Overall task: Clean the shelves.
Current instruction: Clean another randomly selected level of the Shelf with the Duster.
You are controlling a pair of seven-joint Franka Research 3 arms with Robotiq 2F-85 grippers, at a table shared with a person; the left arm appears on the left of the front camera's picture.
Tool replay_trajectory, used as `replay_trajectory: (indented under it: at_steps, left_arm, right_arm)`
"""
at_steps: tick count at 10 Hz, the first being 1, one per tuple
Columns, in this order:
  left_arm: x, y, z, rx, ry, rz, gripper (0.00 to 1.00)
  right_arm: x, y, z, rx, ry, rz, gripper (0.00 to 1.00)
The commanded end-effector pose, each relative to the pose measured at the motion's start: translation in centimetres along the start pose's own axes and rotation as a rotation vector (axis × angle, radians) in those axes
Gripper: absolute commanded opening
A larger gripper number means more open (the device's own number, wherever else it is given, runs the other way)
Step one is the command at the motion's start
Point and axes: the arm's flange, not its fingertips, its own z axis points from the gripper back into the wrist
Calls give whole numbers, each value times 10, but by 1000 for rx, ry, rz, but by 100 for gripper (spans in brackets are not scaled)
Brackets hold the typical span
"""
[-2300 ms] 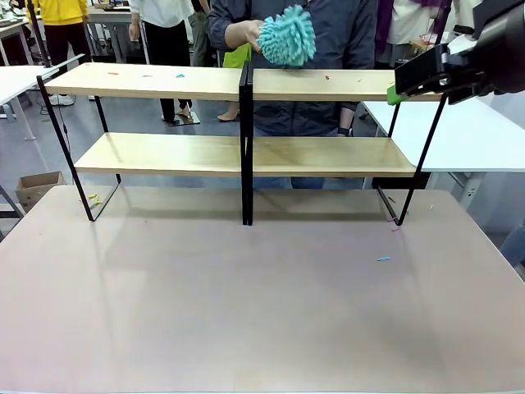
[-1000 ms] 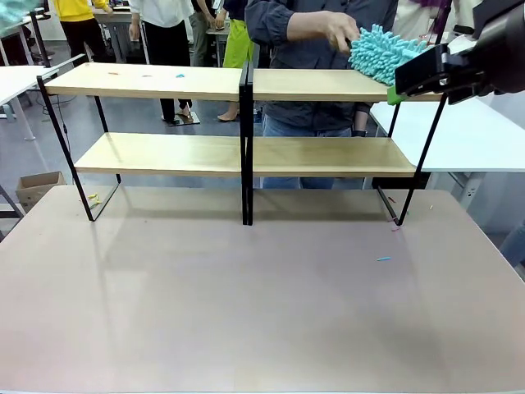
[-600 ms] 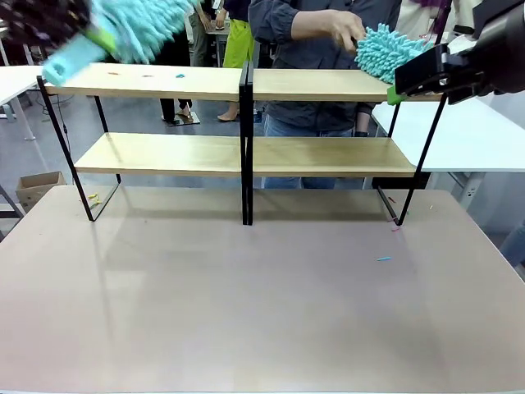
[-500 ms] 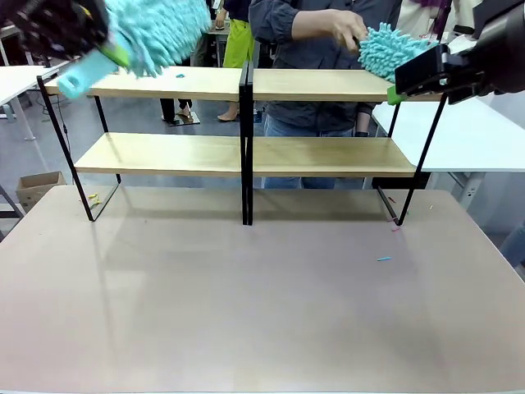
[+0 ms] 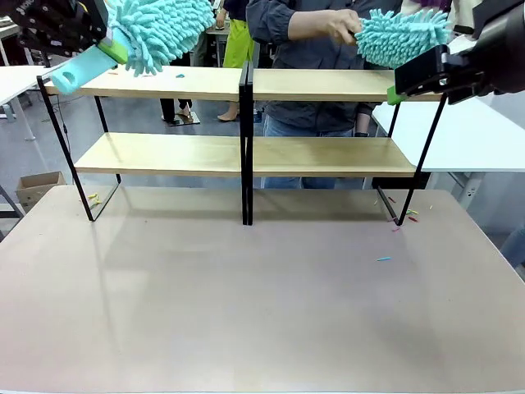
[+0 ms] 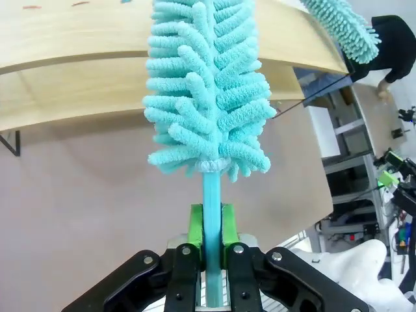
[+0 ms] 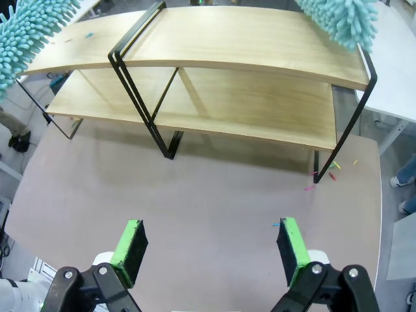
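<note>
L pincer (image 6: 209, 227) clenched on duster (image 6: 205, 91) handle. Head is at 10 o'clock over the shelves (image 5: 164, 154), top board; contact unclear. R pincer (image 7: 211, 244) released, 2 o'clock. Recommend: lay head flat, sweep bits (image 5: 180, 75) off the edge, avoid person's duster (image 5: 402, 37).

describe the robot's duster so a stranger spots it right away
Find the two-tier wooden shelves; above the top board's left end hangs a fluffy teal duster. Unlike the matching duster at the right end in a person's hand, its handle sits in the left gripper.
</note>
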Motion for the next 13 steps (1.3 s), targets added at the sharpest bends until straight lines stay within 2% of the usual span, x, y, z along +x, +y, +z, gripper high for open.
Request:
replay_trajectory:
  at_steps: [1,2,3,5,7,9,13]
  left_arm:
    - [18,-11,-27,89,15,2,12]
    - [32,-20,-42,178,2,0,12]
    - [39,-29,-54,206,35,-20,12]
    - [57,-34,-86,298,72,22,12]
    - [66,-34,-104,310,109,27,12]
    - [63,-27,-107,376,144,70,12]
    - [57,9,-95,647,243,151,12]
  right_arm:
    - [0,0,0,1,1,-4,100]
    - [0,0,0,1,1,-4,100]
    - [0,0,0,1,1,-4,100]
    - [0,0,0,1,1,-4,100]
    - [0,0,0,1,1,-4,100]
    - [0,0,0,1,1,-4,100]
    - [0,0,0,1,1,-4,100]
